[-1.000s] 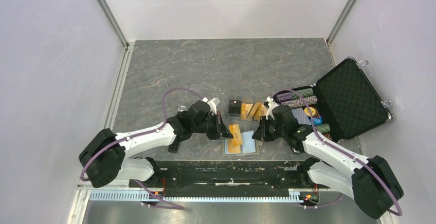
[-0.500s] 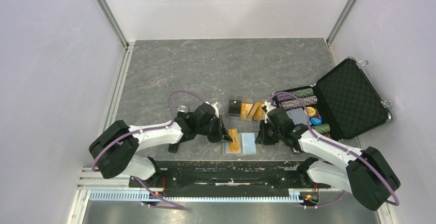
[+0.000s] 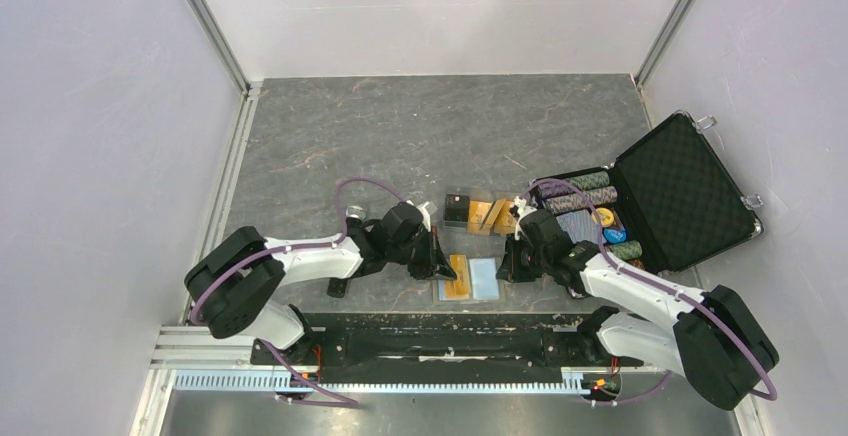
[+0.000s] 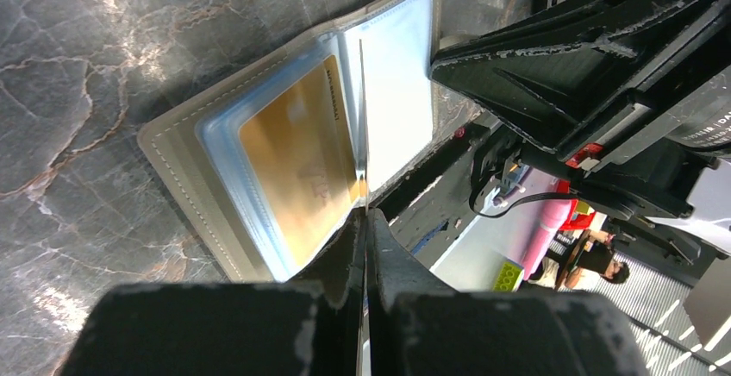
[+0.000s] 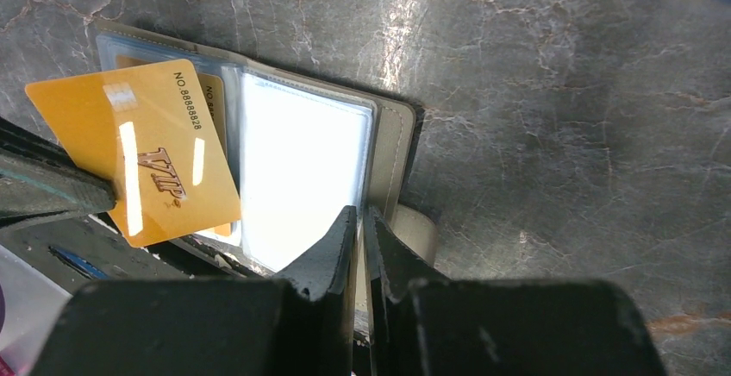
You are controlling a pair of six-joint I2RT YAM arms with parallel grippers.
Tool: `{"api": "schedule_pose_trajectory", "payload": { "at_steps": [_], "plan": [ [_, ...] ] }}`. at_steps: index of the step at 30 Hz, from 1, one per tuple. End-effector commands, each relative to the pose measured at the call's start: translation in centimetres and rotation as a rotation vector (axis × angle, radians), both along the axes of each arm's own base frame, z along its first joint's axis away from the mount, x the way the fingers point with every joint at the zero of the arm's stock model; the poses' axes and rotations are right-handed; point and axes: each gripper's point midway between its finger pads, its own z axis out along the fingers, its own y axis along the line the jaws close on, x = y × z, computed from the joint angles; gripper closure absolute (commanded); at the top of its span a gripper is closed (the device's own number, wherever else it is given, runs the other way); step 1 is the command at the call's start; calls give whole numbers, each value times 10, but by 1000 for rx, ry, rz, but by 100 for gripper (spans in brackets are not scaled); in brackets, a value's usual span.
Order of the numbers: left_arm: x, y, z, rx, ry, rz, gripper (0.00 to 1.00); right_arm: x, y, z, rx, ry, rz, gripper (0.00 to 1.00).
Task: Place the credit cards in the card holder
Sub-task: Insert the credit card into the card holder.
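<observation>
The left gripper [image 4: 362, 217] is clamped tight on the near end of a gold card [image 5: 136, 162], which stands on edge, tilted, over the fold of the card holder [image 4: 177, 167]. The card's lower part sits above the left pocket, and whether it touches the plastic cannot be told. That pocket already has a second gold card [image 4: 297, 165] lying flat in it.

The right gripper [image 5: 362, 219] is pinched nearly closed on the right-hand edge of the holder, next to the small tab [image 5: 415, 234], holding the open holder flat on the table [image 3: 400, 126]. The right-hand pocket is a bare pale sheet.

The two grippers face each other across the holder, close together, with little room between them. The holder lies near the table's near edge, just short of the long black bar [image 3: 430, 341] at the arm bases. Just beyond it is a row of small black and orange pieces [image 3: 480, 214]. To the right, behind the right arm, stands the open chip case [image 3: 690, 196]. Past the row the tabletop runs open to the far wall.
</observation>
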Motion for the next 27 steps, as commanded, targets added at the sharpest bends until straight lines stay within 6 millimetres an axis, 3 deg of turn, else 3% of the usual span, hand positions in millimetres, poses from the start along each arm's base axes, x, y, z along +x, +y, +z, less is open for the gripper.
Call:
{"api": "schedule_pose_trajectory", "payload": {
  "at_steps": [1, 16, 27],
  "plan": [
    [0, -12, 14, -65, -8, -18, 98, 5, 1, 3, -10, -20, -7, 92],
    [2, -9, 38, -49, -50, -35, 98, 4, 1, 2, -12, -18, -2, 93],
    [1, -12, 18, -29, -13, -36, 98, 4, 1, 1, -13, -15, 0, 93]
  ]
}}
